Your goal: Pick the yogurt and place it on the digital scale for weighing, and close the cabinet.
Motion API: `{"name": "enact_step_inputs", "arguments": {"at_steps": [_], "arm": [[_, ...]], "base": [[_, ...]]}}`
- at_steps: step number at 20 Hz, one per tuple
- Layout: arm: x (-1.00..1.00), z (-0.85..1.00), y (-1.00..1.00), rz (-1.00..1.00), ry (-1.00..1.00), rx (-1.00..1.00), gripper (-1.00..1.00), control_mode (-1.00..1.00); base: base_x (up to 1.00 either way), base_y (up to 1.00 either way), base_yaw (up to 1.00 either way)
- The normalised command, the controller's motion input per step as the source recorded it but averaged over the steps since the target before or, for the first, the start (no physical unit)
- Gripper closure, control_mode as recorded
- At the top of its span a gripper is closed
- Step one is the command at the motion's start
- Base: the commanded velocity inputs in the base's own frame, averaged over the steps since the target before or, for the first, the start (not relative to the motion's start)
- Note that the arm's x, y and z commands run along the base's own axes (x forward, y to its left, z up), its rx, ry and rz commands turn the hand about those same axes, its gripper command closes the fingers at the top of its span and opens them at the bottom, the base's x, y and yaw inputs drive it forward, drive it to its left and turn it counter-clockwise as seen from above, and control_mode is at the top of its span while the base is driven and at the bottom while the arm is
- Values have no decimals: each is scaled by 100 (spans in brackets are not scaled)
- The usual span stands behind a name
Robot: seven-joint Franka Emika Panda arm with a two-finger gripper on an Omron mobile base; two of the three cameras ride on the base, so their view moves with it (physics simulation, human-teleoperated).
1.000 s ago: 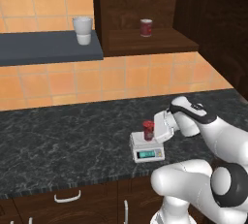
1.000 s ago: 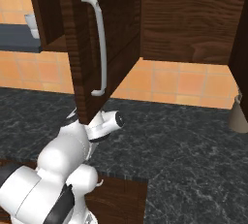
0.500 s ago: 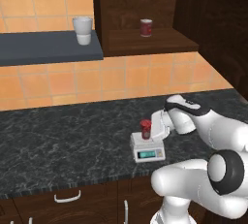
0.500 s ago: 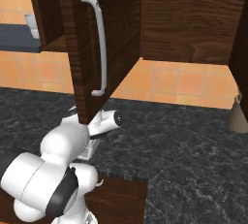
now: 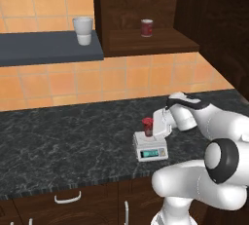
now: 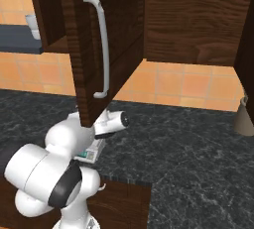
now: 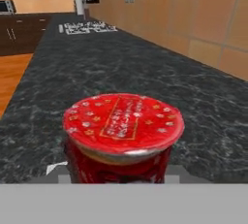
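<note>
Yogurt: the small dark-red yogurt cup with a bright-red lid point(image 5: 147, 126) stands upright on the plate of the small flat white-grey digital scale with a teal display point(image 5: 151, 148), centre of the left base view; in the hand view its starred lid point(image 7: 123, 121) sits low and centre.
Gripper: the white two-finger gripper point(image 5: 155, 127) is right at the cup's side; whether its fingers clamp the cup or stand apart I cannot tell.
Cabinet: the tall dark-brown wooden wall cabinet point(image 5: 146, 12) is open; its door with a long silver bar handle point(image 6: 101, 47) swings out over the arm in the right base view.
Around: a red cylindrical can with a pale top point(image 5: 146, 28) stands on the cabinet shelf; a larger white cup point(image 5: 83, 30) stands on the dark-blue wall shelf point(image 5: 44, 48), upper left.
Surface: black speckled stone counter point(image 5: 63, 141), orange tiled wall point(image 5: 53, 80) behind.
Hidden: in the right base view the door and arm cover most of the scale point(image 6: 91, 152).
</note>
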Motion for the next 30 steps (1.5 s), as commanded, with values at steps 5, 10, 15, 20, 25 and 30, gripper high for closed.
{"name": "enact_step_inputs", "arguments": {"at_steps": [5,10,15,20,25,30], "arm": [[-6,0,0,0,-5,0,-100,-100],[-10,0,-1,0,-2,0,-100,-100],[0,0,-32,0,0,2,-100,-100],[-2,0,-26,0,-3,1,-100,-100],[-47,13,-10,0,-17,1,-100,-100],[-75,32,19,0,-36,-4,-100,-100]], "base": [[0,0,0],[0,0,0],[0,0,0],[0,0,0],[0,0,0],[0,0,0]]}}
